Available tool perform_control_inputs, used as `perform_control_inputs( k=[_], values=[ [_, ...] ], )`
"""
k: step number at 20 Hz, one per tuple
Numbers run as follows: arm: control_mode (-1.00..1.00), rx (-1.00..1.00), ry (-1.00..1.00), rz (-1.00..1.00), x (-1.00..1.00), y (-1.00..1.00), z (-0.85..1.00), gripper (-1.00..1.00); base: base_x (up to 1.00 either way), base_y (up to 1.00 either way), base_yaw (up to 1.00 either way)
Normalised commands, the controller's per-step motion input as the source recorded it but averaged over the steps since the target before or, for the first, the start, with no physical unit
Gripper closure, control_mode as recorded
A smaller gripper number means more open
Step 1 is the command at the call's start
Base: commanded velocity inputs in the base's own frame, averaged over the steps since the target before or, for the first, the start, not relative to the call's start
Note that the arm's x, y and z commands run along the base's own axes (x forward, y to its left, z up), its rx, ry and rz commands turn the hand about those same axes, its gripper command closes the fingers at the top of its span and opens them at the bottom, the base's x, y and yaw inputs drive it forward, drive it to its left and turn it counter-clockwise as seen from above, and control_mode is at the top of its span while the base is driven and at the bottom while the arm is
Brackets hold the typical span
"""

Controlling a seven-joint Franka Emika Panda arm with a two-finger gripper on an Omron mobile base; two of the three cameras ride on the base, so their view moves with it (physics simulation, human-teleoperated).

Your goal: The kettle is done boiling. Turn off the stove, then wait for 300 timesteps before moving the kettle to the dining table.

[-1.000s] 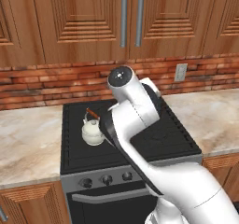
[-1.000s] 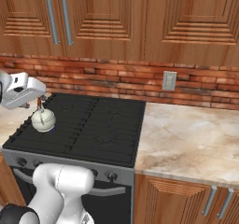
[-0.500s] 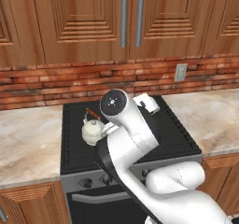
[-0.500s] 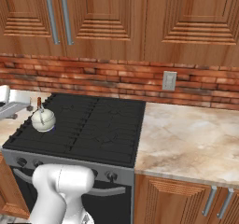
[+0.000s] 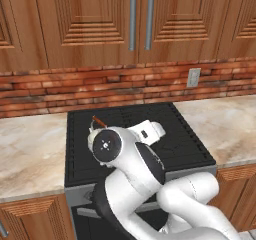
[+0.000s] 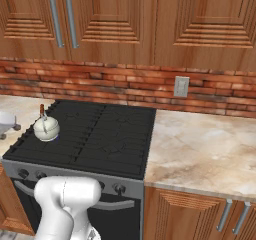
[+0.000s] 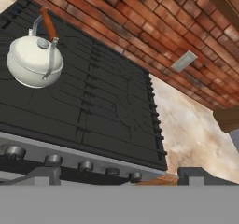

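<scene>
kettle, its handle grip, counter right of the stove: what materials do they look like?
Kettle: cream-white, smooth with a soft sheen; looks like enamelled metal, possibly ceramic.
Handle grip: reddish-brown and matte, probably wood, on a thin grey metal-looking arch.
Counter: beige with mottled veining, reads as polished marble or similar stone.

We find the kettle (image 6: 46, 128) on the stove's (image 6: 100, 139) left side, counter (image 6: 200, 151) to its right, brick wall (image 6: 125, 81) behind.

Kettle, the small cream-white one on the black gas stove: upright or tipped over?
Upright. The cream-white round kettle sits flat on the black stove's grates, lid knob on top and its arched handle with the reddish-brown wooden piece above the body.
</scene>
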Motion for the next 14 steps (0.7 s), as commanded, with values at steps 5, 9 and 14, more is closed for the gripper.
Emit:
perform_control_inputs(
  k=[5, 9, 14],
  values=[
    [-1.0, -0.06, -0.02, 0.0, -0.33, 0.33, -0.23, -1.0, 0.0, 0.0, 0.0],
    [-1.0, -0.05, 0.0, 0.0, -0.33, 0.34, -0.31, -1.0, 0.0, 0.0, 0.0],
    [-1.0, -0.05, 0.0, 0.0, -0.26, 0.3, -0.36, -1.0, 0.0, 0.0, 0.0]
  ],
)
